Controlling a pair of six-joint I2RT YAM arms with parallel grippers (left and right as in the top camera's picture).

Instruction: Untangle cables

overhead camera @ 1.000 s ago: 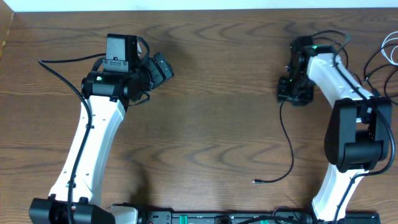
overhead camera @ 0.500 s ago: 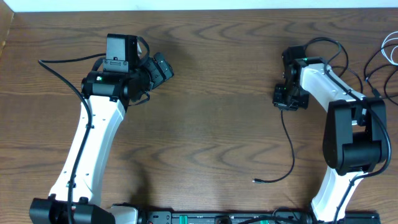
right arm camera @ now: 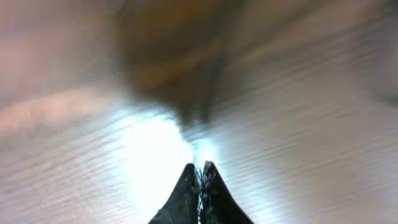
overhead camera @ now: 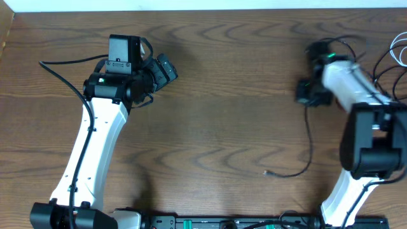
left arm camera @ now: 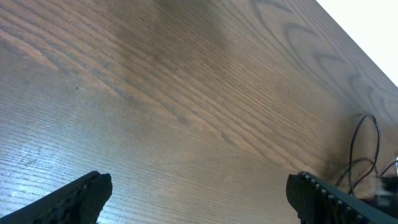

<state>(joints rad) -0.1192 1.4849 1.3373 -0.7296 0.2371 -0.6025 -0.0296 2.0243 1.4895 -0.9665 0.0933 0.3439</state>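
Observation:
A thin black cable (overhead camera: 309, 143) hangs from my right gripper (overhead camera: 311, 95) and trails down the table to its free plug end (overhead camera: 267, 172). The right gripper (right arm camera: 200, 171) is shut on this cable; its view is blurred. A bundle of black and white cables (overhead camera: 389, 60) lies at the far right edge. My left gripper (overhead camera: 166, 69) is at the upper left, open and empty (left arm camera: 198, 186), above bare wood. A black cable loop (left arm camera: 364, 146) shows at the right of the left wrist view.
The wooden table (overhead camera: 216, 121) fills the views. A black rail with connectors (overhead camera: 222, 222) runs along the front edge. The left arm's own black cable (overhead camera: 60, 76) loops out to the left of it.
My right gripper has moved right with the black cable. The cable's free end has slid a little right and up. The left arm has not moved.

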